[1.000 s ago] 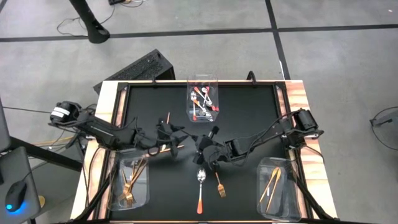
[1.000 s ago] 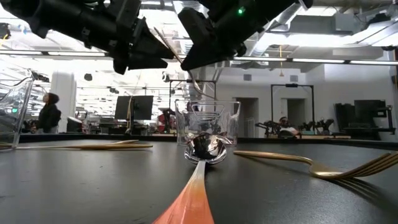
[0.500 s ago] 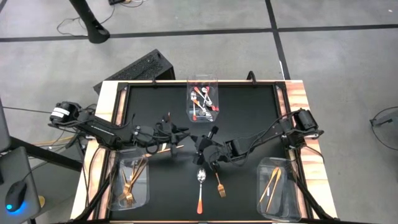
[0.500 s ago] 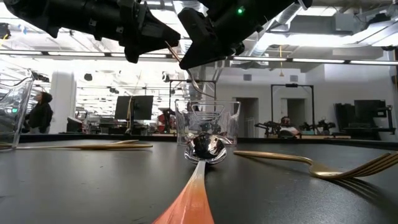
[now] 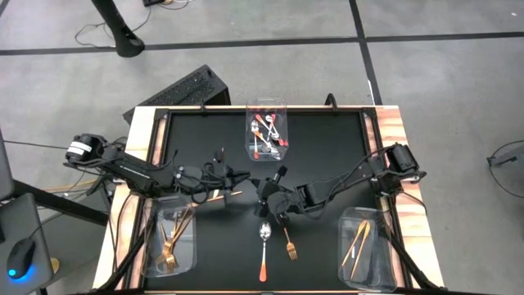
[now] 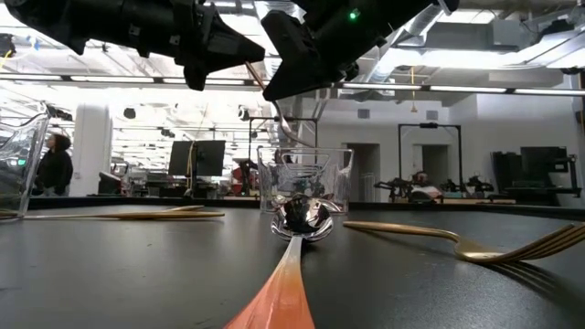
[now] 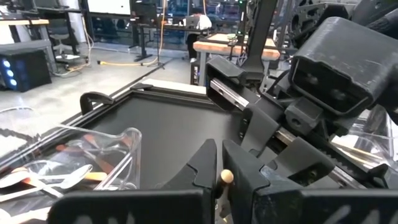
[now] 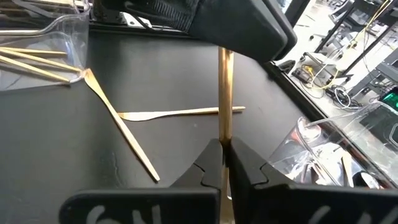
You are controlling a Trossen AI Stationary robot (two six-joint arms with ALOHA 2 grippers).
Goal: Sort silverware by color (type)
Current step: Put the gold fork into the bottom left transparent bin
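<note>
Above the table's middle, a slim gold stick (image 8: 225, 93) is held clear of the black mat between both grippers. My left gripper (image 5: 236, 175) is shut on one end and my right gripper (image 5: 262, 188) is shut on it farther along. In the low view the stick (image 6: 272, 102) slants down to the right. A spoon with an orange handle (image 5: 264, 250) and a gold fork (image 5: 289, 243) lie flat on the mat near the front. Two more gold pieces (image 8: 124, 137) lie flat to the left. My left gripper pinches the stick's rounded end (image 7: 227, 177) between its two fingers, coming level from the table's left. That end shows end-on between the fingertips, clear of the table. My right gripper pinches the stick's shaft (image 8: 225, 144) between its two fingers, coming from the table's right. The stick runs on past the fingertips to my left gripper, tilted and lifted clear.
Three clear bins stand on the mat. One is at the far middle with spoons (image 5: 266, 131), one at the near left with gold forks (image 5: 168, 238), and one at the near right with gold sticks (image 5: 360, 246). The table's wooden rim (image 5: 393, 131) frames the mat.
My left gripper has moved toward the table's right, up to my right gripper, and has shut on the stick's free end. My right gripper has kept still with the stick, which stays lifted and tilted.
</note>
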